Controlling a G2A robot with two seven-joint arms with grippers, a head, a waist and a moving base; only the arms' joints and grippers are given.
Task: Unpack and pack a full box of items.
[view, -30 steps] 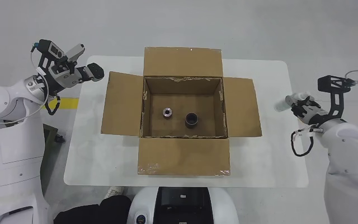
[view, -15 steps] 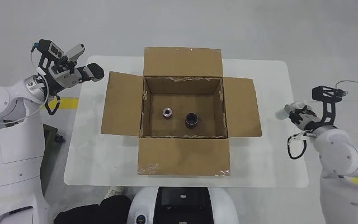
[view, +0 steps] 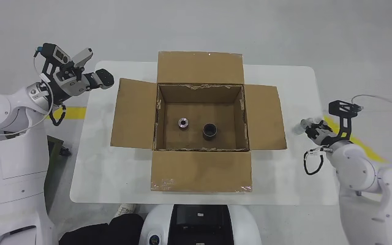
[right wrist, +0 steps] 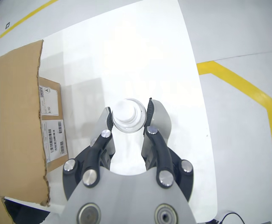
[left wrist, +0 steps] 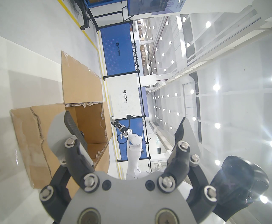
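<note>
Lying open on the bench [view: 98, 171], the box [view: 202, 173] holds two rings [view: 183, 123]. Right of it a bottle [right wrist: 128, 125] is gripped by the right hand [right wrist: 129, 115]; the left hand [left wrist: 125, 118] is held open near the far-left corner.

Cardboard box [right wrist: 20, 110], outer side wall: two white stickers. Upper sticker [right wrist: 48, 99]: short code and a circled letter. Lower sticker [right wrist: 54, 137]: barcodes and fine print, likely unreadable. Room behind: blue panel [left wrist: 118, 55] and white panel [left wrist: 124, 95], one logo word each. Hanging banner [left wrist: 157, 5]: pale print, too small to read.
</note>
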